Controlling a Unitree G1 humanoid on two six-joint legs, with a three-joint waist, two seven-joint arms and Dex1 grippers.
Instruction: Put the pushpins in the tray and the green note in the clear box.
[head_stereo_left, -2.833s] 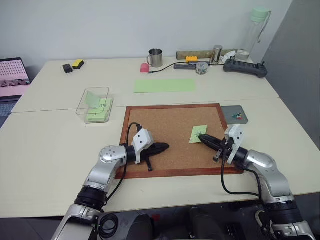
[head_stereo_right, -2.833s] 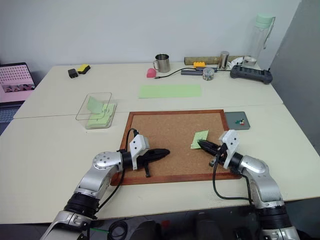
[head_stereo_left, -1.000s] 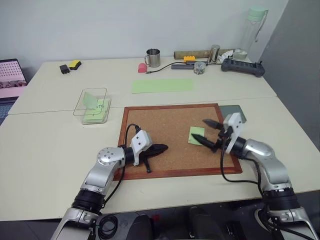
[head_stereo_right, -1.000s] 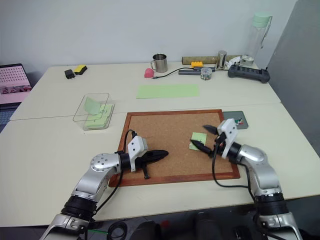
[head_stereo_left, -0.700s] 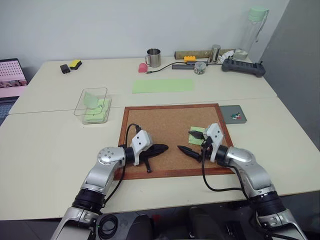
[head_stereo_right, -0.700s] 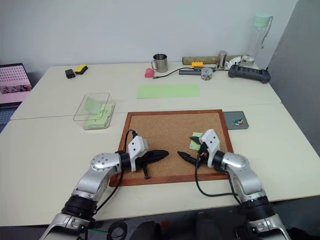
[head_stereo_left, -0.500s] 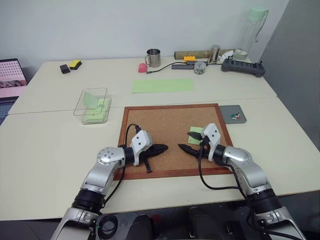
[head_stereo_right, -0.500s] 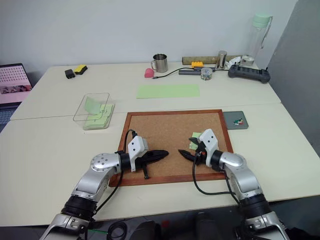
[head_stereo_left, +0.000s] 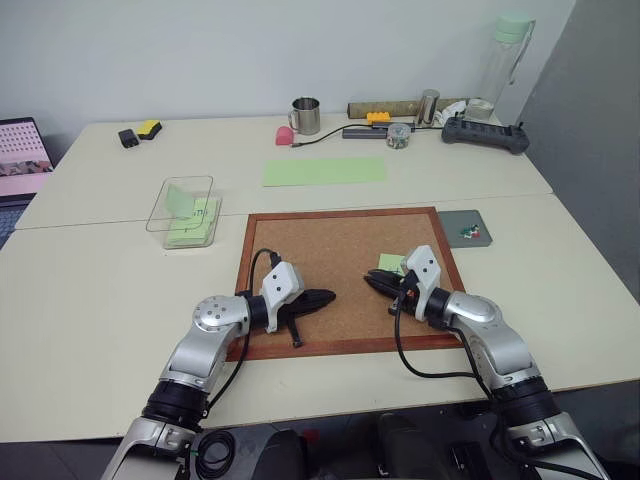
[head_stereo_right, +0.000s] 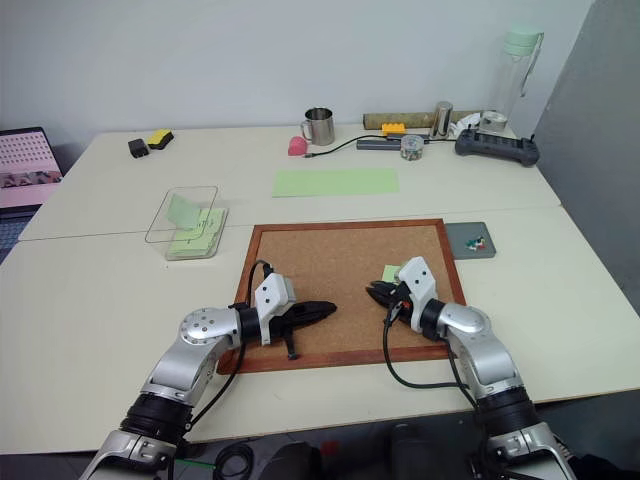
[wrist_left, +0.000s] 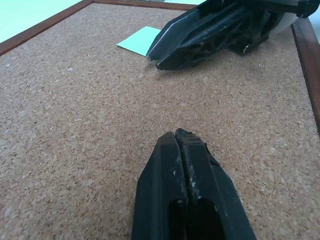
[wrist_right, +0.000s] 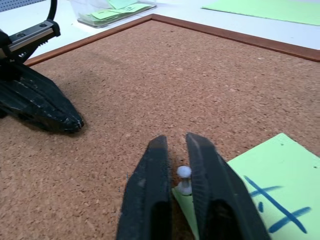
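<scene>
Closing on a small white pushpin (wrist_right: 183, 173) between its two black fingers, the right gripper (wrist_right: 173, 150) hangs low over the corkboard (wrist_right: 150, 80) in the right wrist view, the pin standing at the corner of the one green note (wrist_right: 260, 185), which lies flat on the cork and bears a blue cross. Across the board sits the left gripper (wrist_right: 75, 122), and beyond the wooden frame the clear box (wrist_right: 112, 9) holds several green papers.

The left wrist view shows the left gripper (wrist_left: 180, 135) with its two fingers pressed tight together, holding nothing, just above the cork. Facing it is the right gripper (wrist_left: 152, 57), its tips at the near edge of the green note (wrist_left: 140, 39).

From the head camera, the two grippers (head_stereo_left: 332, 296) (head_stereo_left: 370, 283) point at each other over the middle of the board, close but apart. One tray (head_stereo_left: 452, 219) lies just off the board's far right corner with a few pushpins (head_stereo_left: 470, 233) in it, too small to count. One clear box (head_stereo_left: 188, 210) stands on the table to the board's left, and one long pale green strip (head_stereo_left: 324, 171) lies behind the board. One metal mug (head_stereo_left: 307, 115) stands farther back.
</scene>
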